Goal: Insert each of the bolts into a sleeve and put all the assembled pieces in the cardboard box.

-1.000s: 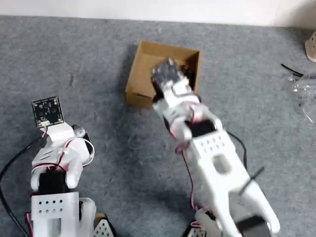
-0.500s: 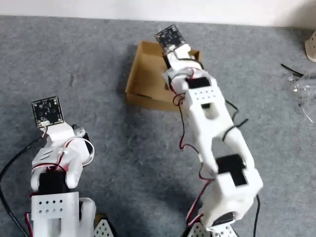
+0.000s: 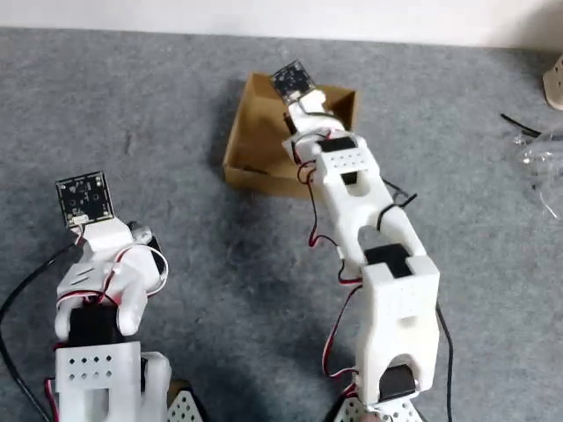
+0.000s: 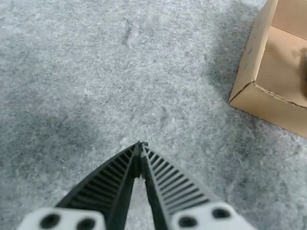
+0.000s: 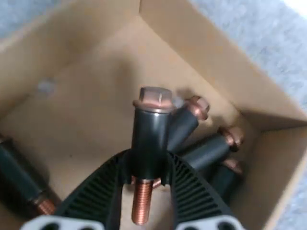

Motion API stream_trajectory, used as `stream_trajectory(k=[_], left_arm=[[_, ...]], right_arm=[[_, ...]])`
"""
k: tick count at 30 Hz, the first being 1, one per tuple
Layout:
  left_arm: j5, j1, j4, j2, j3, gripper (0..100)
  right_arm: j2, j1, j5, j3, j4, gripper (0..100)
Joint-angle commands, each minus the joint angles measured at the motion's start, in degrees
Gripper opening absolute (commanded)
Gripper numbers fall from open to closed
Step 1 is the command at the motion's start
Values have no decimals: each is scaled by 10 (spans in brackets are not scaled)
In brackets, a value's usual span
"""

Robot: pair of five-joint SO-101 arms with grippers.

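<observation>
A copper-coloured bolt point(image 5: 154, 98) is pushed through a dark sleeve point(image 5: 149, 136), head up, with its threaded end hanging out below. The right gripper point(image 5: 146, 165) has its fingers clamped on the lower part of the sleeve and holds the pair roughly upright above the floor of the cardboard box point(image 5: 201, 52). Beyond it, three other assembled pieces point(image 5: 211, 148) lie on their sides, bunched into one corner of the box. One more point(image 5: 19, 184) lies apart from them toward the opposite side.

From above, the right arm point(image 3: 361, 202) stretches far across the grey mat point(image 3: 176, 105), its wrist over the box point(image 3: 251, 132) at the far middle of the table. The left arm point(image 3: 101, 272) is folded back at the near left, well apart from the box. The left gripper point(image 4: 140, 153) has its fingers closed on nothing and points at bare mat.

To my eye this is the drop-off step for this piece, since it is already assembled and already over the box. The next move calls for lowering it toward the open stretch of floor rather than onto the pile. After that the fingers should part and the arm should lift straight up, clear of the box walls.
</observation>
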Motion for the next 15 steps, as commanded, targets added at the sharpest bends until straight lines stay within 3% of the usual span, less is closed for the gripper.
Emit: stream_trajectory(k=[1,7,15], left_arm=[[6,-3,-12,1,-29,11],[6,-3,-12,2,-29,11],[6,-3,-12,2,-29,11]], right_arm=[[-7,-8,8,-42,-2,6],[-7,-10,6,-41,-1,16],[-24,-2,5,-42,39,196]])
